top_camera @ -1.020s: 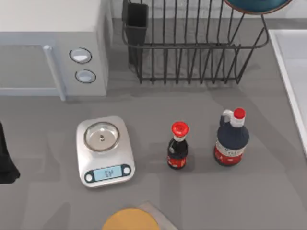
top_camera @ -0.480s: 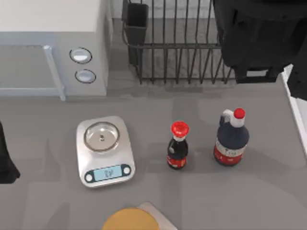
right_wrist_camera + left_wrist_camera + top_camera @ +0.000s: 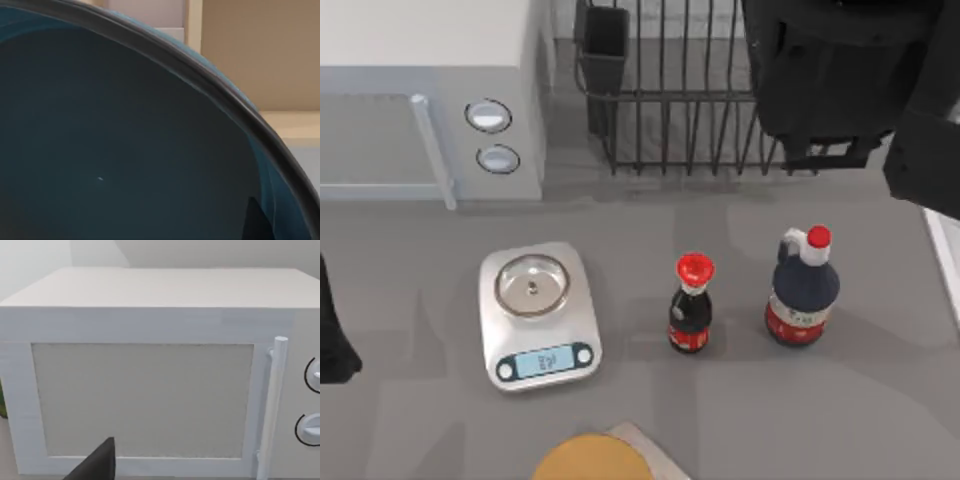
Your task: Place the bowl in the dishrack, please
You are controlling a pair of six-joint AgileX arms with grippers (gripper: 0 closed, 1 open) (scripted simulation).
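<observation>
The right arm (image 3: 840,70) hangs over the right end of the dishrack (image 3: 690,110), which stands at the far edge of the desk (image 3: 650,410). From above, the arm's dark bulk covers that part of the rack. The right wrist view looks closely into the bowl (image 3: 110,150), its dark teal inside and thin rim (image 3: 210,82) sweeping across the view. Whether the right fingers are clenched on the bowl or released cannot be told.

Probable step: setting the bowl among the rack's upright bars.

- Lower slowly and straight down, so the rim slips between bars rather than riding on top of them.
- Keep clear of the black utensil cup (image 3: 605,50) at the rack's left corner.
- Release only once the bowl rests steadily.

The left arm (image 3: 332,335) is parked at the desk's left edge, facing the microwave (image 3: 150,380).
</observation>
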